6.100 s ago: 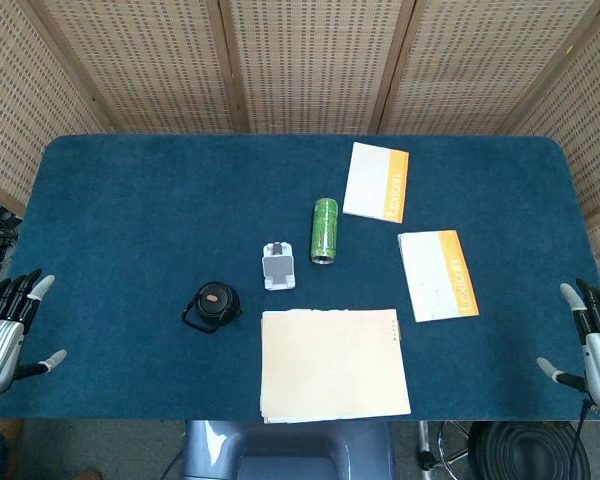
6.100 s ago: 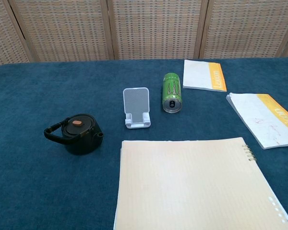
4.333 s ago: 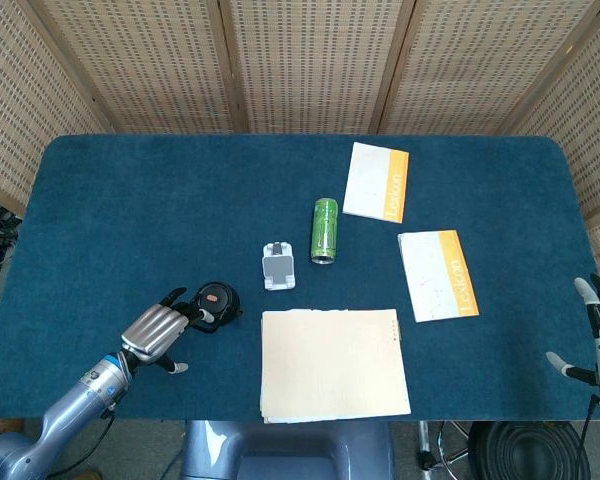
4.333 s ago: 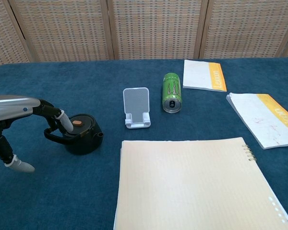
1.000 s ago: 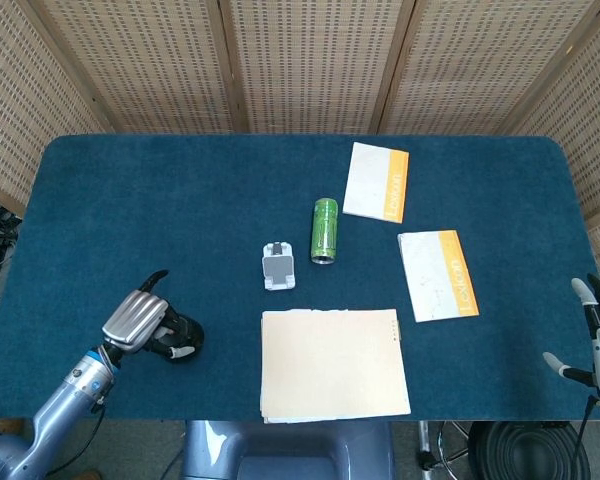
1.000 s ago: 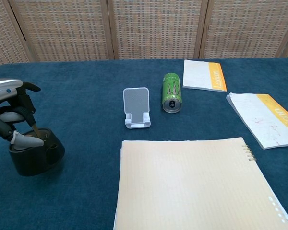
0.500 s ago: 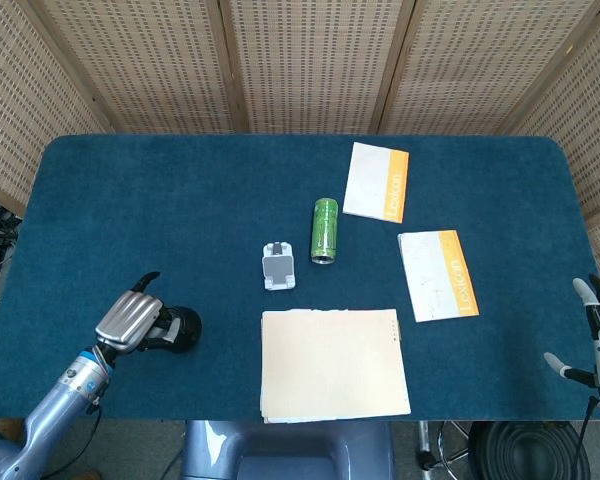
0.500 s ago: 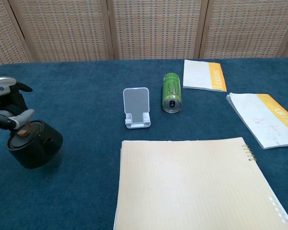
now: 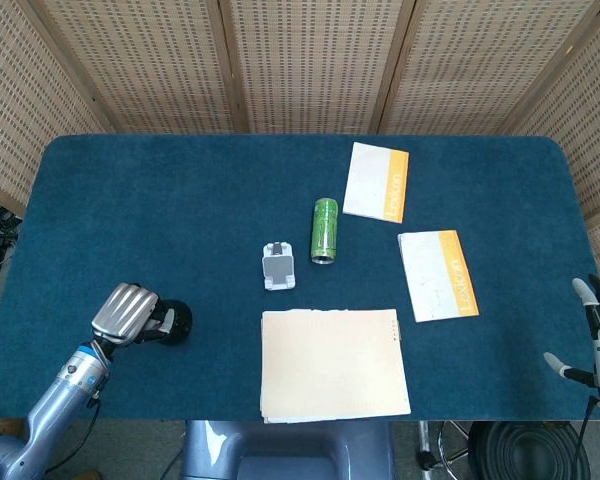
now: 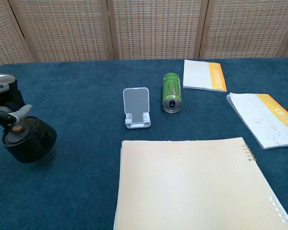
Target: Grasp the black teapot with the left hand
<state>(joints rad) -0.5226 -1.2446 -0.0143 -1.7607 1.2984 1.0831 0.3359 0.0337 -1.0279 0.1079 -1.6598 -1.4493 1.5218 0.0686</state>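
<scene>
Broad bare stretches of the blue-carpeted counter [image 9: 160, 200] lie open behind and beside the round black teapot [image 10: 26, 138], which the left hand [image 9: 125, 312] holds at the near-left edge. Obstacles cluster mid-counter and rightward: the white phone stand [image 10: 137, 108], the lying green drink can [image 10: 171, 92], the large cream spiral notebook [image 10: 192, 184], and two white-and-orange booklets [image 10: 204, 75] [image 10: 264, 119], all well apart from the teapot.

Teapot [image 10: 26, 139] handle hidden under left hand [image 10: 2, 103].

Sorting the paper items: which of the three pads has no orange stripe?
The large cream notebook nearest the robot: plain cover, spiral-bound. The two white pads farther back each carry an orange band.
</scene>
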